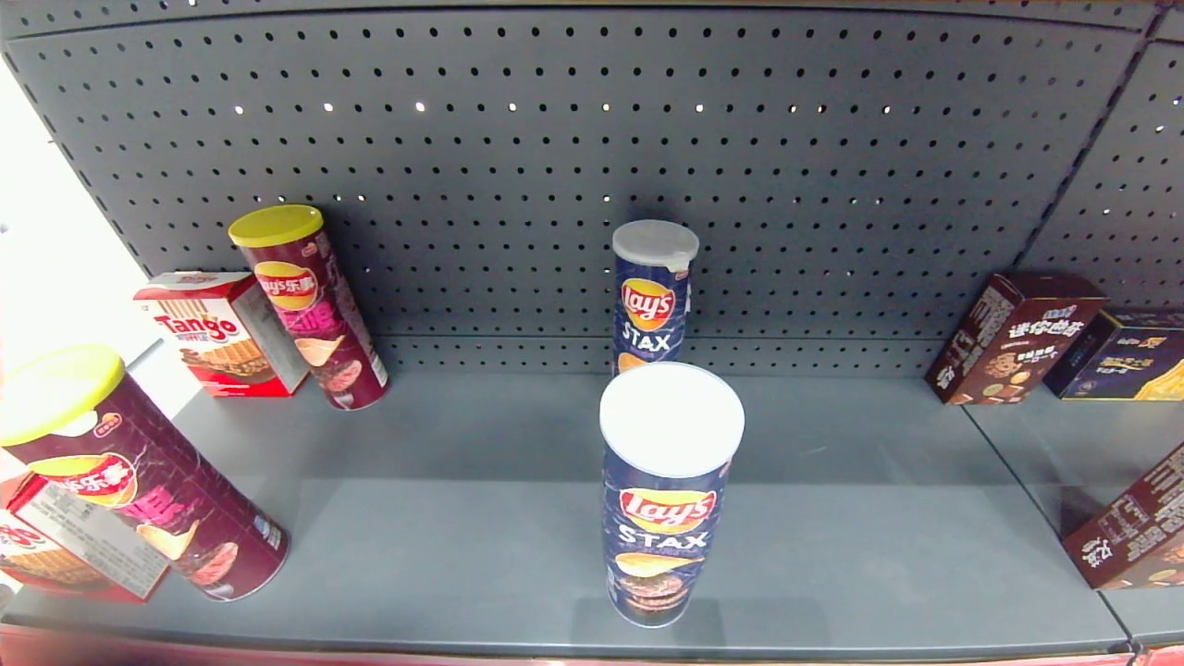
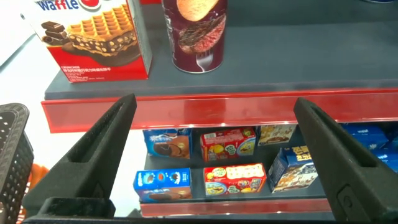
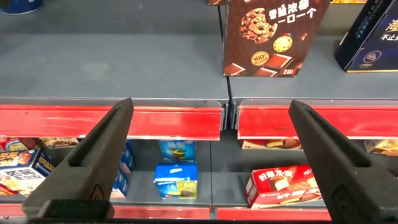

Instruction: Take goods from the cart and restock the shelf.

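**Between placements, both end effectors empty**

The left end effector [image 2: 214, 103] and right end effector [image 3: 211, 104] gape wide, holding nothing, before the shelf [image 1: 879, 518] front edge. The front blue can [image 1: 668, 499] stands mid-shelf. The next move is probably fetching more goods from the cart.

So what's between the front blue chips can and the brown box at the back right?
Nothing: in the head view the grey shelf is bare from the front blue can to the brown box.

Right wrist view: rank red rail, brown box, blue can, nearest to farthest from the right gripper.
1. Red rail, front edge, just ahead of the right gripper.
2. Brown box, standing behind the rail.
3. Blue can, deepest, off to one side.
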You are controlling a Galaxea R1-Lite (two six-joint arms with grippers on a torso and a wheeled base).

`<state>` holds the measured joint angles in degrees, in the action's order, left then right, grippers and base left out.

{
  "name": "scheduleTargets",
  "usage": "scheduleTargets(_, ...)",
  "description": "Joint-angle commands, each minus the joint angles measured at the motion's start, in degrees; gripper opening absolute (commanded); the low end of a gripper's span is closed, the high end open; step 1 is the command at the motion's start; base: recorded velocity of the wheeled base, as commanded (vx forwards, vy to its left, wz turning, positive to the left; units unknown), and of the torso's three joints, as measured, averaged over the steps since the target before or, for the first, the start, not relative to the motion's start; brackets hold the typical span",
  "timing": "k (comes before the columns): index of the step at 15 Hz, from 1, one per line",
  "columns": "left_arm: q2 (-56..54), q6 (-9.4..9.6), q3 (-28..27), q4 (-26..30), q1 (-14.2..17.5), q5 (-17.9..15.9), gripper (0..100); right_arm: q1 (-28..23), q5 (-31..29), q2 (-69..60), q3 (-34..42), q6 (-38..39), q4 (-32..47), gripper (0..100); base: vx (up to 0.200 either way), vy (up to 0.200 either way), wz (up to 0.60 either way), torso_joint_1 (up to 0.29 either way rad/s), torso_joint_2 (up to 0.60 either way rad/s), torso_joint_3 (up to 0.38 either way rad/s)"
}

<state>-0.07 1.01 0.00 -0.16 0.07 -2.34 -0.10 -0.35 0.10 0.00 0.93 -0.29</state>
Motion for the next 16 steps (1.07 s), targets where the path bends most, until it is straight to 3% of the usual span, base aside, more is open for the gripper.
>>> scheduleTargets(1,0.1,0.04,0.0,0.0,0.0,0.0,100,0.0,-0.2,0.0,0.0,0.7,-0.1,100,0.0,0.0,0.0,0.0,0.0,0.0)
scheduleTargets(16,0.1,-0.13,0.0,0.0,0.0,0.1,100,0.0,0.2,0.0,0.0,-0.8,0.0,100,0.0,0.0,0.0,0.0,0.0,0.0)
